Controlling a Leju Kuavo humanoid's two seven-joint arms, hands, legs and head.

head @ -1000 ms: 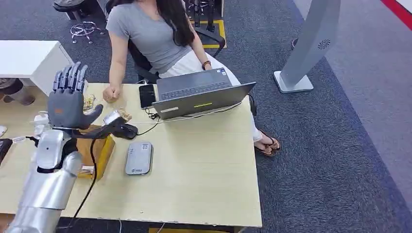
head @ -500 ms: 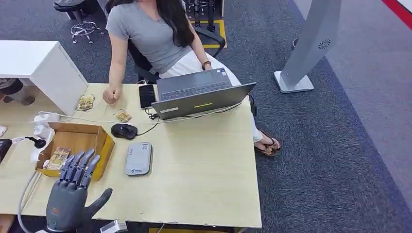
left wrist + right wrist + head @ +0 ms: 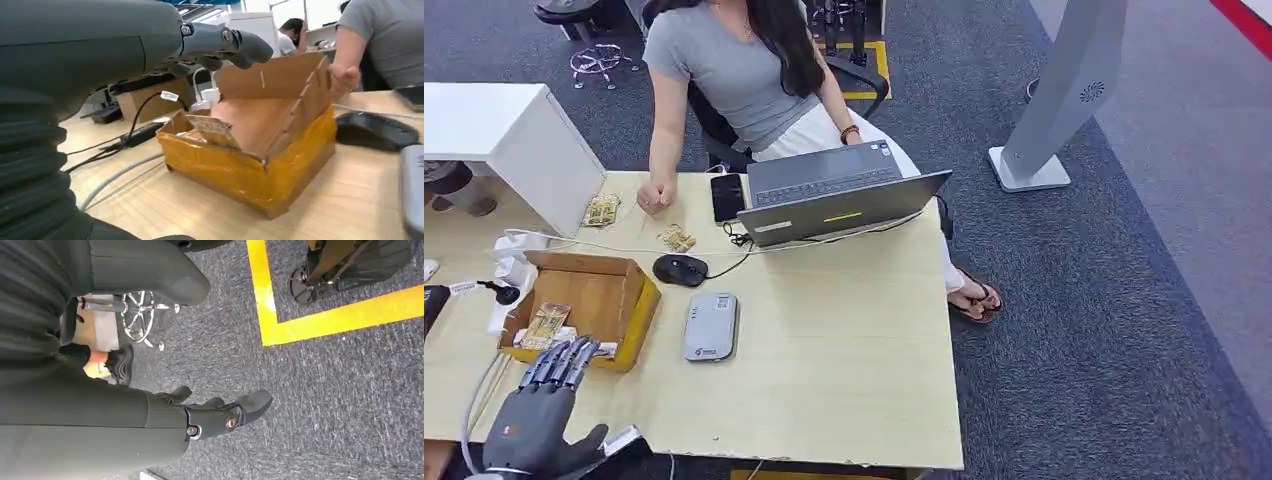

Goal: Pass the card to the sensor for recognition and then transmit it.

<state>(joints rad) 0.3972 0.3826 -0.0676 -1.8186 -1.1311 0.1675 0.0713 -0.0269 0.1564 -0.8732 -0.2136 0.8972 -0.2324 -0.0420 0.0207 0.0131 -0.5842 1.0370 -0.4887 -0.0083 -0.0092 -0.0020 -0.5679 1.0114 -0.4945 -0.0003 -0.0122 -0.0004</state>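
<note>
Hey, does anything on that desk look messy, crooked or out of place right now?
Slightly. One card leans tilted inside the cardboard box, propped against other contents rather than lying flat. Two more cards lie loose on the desk near the person's hand. Nothing looks spilled or damaged.

Desk clutter around the open laptop (image 3: 839, 195)

A black mouse (image 3: 679, 269) lies near its left corner, a dark phone (image 3: 726, 197) just beside it; a person (image 3: 744, 75) sits behind it, fist on the wooden table (image 3: 844, 370); a grey stand (image 3: 1064, 90) stands well right.
</note>
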